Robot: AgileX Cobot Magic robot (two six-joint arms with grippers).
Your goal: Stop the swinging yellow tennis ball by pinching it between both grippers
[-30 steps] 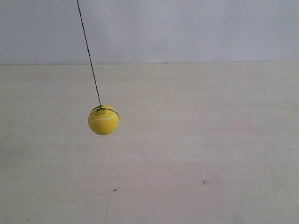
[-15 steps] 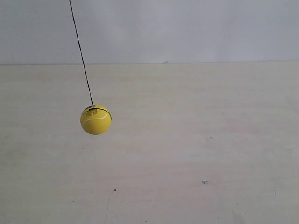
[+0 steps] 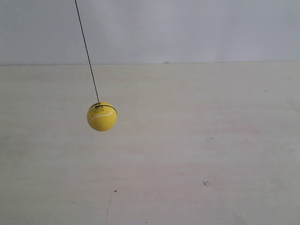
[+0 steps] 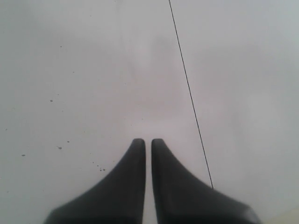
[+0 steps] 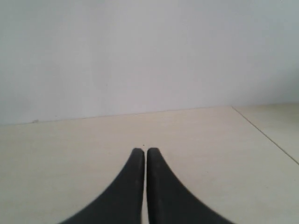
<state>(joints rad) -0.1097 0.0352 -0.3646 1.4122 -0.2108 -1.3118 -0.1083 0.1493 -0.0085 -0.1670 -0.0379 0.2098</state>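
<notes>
hanging from a thin black string (image 3: 87,51), the yellow tennis ball (image 3: 101,116) is in mid-air above a pale table (image 3: 211,154) in the exterior view, touching nothing; neither arm shows in that view, so both grippers seem well apart from the ball; judged by its look, the ball is light, with a fuzzy, slightly springy skin that should grip well against hard jaws; round and free on its string, it would likely roll or bounce away from a one-sided push; the best hold seems to be at its widest part, one gripper on each opposite side, clear of the string at the top; the left gripper (image 4: 148,141) has its two black jaws nearly together, only a thin slit between them, holding and touching nothing; the string runs close past one side of its tips, so the ball probably hangs near this gripper, though a pale yellowish blur at the picture's corner is too vague to name; the right gripper (image 5: 145,150) is likewise closed to a thin slit and empty, with bare table and a plain wall (image 5: 140,56) ahead of it, and no ball or string in front.
</notes>
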